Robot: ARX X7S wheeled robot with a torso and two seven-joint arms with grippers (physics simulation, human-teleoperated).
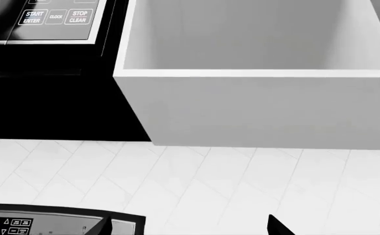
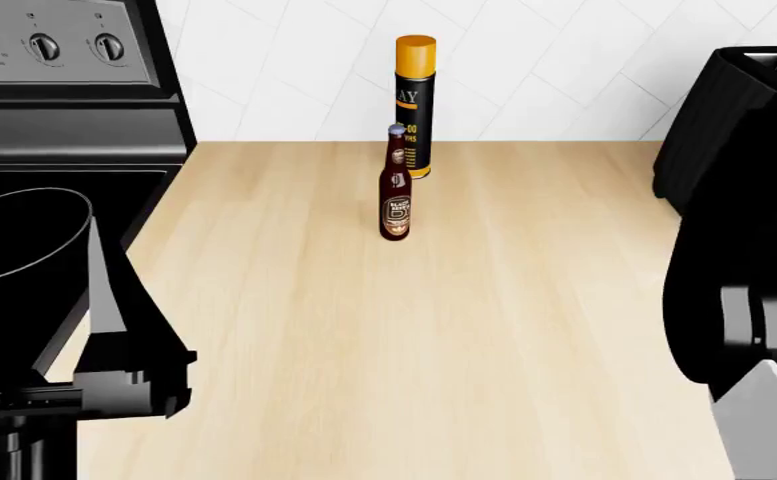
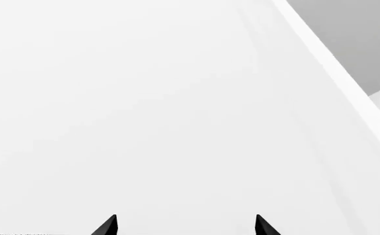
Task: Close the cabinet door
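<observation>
Jaws of the right gripper (image 3: 186,226) are spread, empty, facing the cabinet door (image 3: 144,107); push flat, steadily.

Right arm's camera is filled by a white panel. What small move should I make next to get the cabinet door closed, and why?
Probably ease the right pincer straight forward against the white panel. Its two tips stand apart, facing the flat face with nothing between them, and the panel's edge runs beside them, so a gentle push looks safer than a grab. Whether the tips touch it cannot be told.
</observation>
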